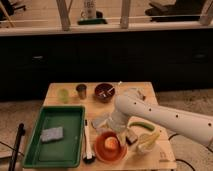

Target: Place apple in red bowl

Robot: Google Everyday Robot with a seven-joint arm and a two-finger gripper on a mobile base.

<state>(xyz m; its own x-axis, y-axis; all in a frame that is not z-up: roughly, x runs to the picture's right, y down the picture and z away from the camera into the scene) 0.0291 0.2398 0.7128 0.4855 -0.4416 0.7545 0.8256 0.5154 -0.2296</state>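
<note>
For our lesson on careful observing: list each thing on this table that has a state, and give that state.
apple: lying inside the red bowl.
red bowl: upright, holding the apple.
gripper: low at the red bowl's far right edge.
green tray: flat, sponge in it.
dark bowl: upright, white utensil inside.
green cup: upright.
metal cup: upright.

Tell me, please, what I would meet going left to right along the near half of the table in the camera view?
green tray → mostly white long-handled utensil → red bowl with the apple inside it → gripper, at the bowl's far right rim → yellow banana-like item
</note>
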